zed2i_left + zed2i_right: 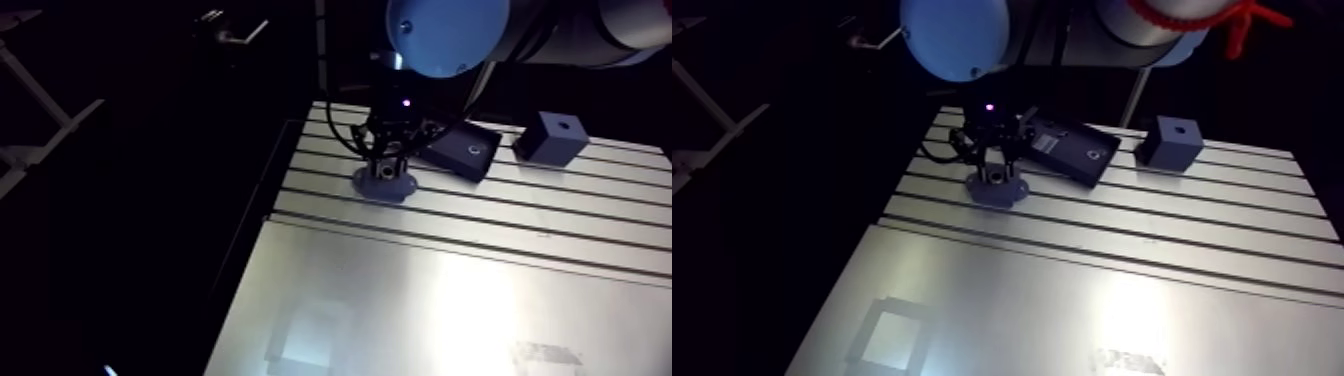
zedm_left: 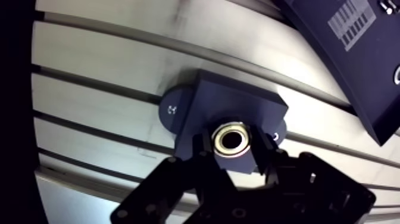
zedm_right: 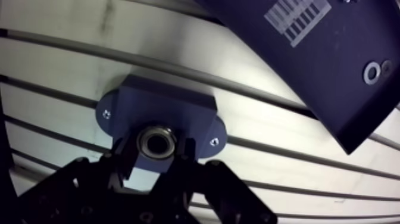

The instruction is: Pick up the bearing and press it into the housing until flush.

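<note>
- I count one bearing [image 2: 232,138], gripped between my fingers [image 2: 203,149], on one housing [image 2: 235,101].
- One labelled dark plate [image 2: 357,71] lies just beside; one dark cube [image 1: 551,137] sits farther along the surface [image 1: 450,290].

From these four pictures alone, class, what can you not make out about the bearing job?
- Whether the bearing sits flush in the housing: the wrist view looks down onto it, and in the arm view the gripper covers it.
- The housing's near edge: wrist view, hidden under the gripper.
- The black plate: cut off by the wrist view's edge; its label print is blurred.
</note>
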`<state>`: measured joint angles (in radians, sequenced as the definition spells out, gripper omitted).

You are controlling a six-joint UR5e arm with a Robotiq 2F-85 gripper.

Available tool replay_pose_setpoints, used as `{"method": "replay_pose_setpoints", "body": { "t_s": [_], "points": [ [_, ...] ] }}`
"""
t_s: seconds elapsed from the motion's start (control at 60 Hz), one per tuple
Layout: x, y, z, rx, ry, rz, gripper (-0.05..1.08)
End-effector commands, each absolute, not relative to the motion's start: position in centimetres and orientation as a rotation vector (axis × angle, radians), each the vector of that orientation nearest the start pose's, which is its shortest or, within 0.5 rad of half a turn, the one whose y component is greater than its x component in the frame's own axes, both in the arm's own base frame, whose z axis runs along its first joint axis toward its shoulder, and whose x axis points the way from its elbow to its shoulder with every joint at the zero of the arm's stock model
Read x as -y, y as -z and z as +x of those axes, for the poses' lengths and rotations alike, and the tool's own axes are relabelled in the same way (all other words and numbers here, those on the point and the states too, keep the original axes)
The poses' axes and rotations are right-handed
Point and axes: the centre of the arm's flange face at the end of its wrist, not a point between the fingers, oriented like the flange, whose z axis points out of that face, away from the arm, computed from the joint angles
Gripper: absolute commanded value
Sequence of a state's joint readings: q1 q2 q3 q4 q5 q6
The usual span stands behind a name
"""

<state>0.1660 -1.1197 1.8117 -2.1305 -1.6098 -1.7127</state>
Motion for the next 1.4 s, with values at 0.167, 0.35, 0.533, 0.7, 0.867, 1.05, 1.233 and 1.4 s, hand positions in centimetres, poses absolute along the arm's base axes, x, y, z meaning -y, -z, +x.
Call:
{"method": "replay_pose_setpoints", "body": {
  "t_s": [0.167, 0.35, 0.533, 0.7, 0.867, 1.05, 1.233, 1.4],
  "points": [
    [22.2, -18.3, -54.5, -2.974, -0.063, -0.465, 0.62],
    [22.2, -18.8, -54.5, -2.982, -0.066, -0.466, 0.01],
    [22.2, -20.0, -54.6, -3.006, -0.066, -0.465, 0.01],
    [22.2, -21.5, -54.7, -3.036, -0.055, -0.407, 0.01],
    [22.5, -22.8, -54.7, -3.057, -0.056, -0.194, 0.83],
    [22.7, -21.1, -54.9, -3.034, -0.050, -0.096, 1.08],
    [22.6, -20.5, -55.1, -3.028, -0.060, -0.073, 1.08],
    [22.5, -20.4, -55.3, -3.028, -0.070, -0.076, 1.08]
  ]
}}
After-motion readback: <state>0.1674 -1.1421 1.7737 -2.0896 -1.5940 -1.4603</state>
